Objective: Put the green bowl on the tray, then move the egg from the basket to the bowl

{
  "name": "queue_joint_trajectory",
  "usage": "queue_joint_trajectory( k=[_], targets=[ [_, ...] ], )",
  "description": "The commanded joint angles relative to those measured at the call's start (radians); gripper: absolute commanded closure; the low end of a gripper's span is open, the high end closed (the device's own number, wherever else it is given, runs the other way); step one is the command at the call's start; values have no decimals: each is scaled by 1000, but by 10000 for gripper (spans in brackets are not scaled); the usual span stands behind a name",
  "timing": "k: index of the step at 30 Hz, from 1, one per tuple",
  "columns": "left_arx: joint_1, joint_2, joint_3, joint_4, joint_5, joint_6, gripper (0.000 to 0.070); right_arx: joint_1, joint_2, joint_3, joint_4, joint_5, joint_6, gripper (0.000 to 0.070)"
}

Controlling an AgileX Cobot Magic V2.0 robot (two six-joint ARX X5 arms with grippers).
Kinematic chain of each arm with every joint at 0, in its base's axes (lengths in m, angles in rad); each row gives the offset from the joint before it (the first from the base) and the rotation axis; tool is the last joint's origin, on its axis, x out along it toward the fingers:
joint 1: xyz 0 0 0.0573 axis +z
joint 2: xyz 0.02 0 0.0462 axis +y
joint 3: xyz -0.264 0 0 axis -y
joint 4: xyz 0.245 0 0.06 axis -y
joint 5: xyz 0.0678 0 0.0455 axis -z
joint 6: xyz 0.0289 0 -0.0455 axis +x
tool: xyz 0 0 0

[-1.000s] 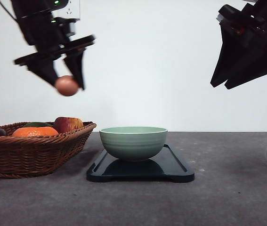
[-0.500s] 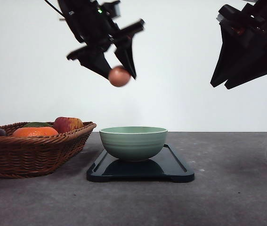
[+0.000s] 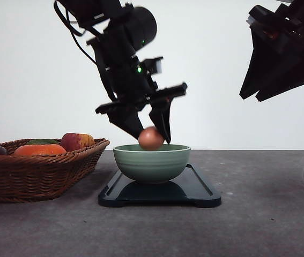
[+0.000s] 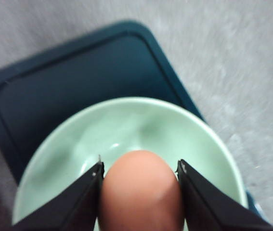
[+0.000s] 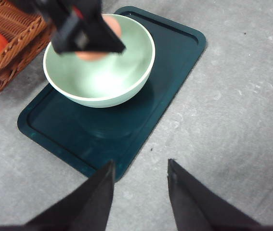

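Since 1 s ago the left arm has swung over from above the basket and dropped, so the egg (image 3: 151, 138) now sits right at the green bowl's (image 3: 152, 163) rim level instead of hanging high over the wicker.

Left fingers (image 4: 85, 192) pinch the egg on both sides; in the wrist view the dark pads press its flanks w/ the egg's rounded end poking out between them. Held that way so it can't roll out during the carry. Grip looks centred, no tilt I can see.

Egg hangs over the bowl's mouth, roughly mid-bowl in the wrist view, maybe a bit toward 9 o'clock in the front view. Can't tell if it touches the inside yet; prob not, since most of it shows above the rim.

Bowl sits on the tray (image 3: 200, 188), toward its 9 o'clock half, so step one is done and this is the tail end of step two. Next move calls for a bit more descent before the fingers spread, as a drop from rim height could crack the shell.

Basket (image 3: 39, 171) stands at 9 o'clock of the tray on the counter (image 3: 269, 214), close but apart, w/ an orange (image 3: 39, 150) and apple (image 3: 76, 141) left inside.

Right fingers (image 5: 138, 192) are spread, holding nothing, parked high at 3 o'clock, well apart, out of the left arm's way.
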Motion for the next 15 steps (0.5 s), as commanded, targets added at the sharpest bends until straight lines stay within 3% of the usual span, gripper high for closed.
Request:
queue_joint_trajectory(
  k=[1,15],
  targets=[
    [-12,38,20,14,-11,25,489,5,6,5,10,1,-9,486],
    [-14,80,20,36,-14,39,473,5,6,5,10,0,-8,486]
  ],
)
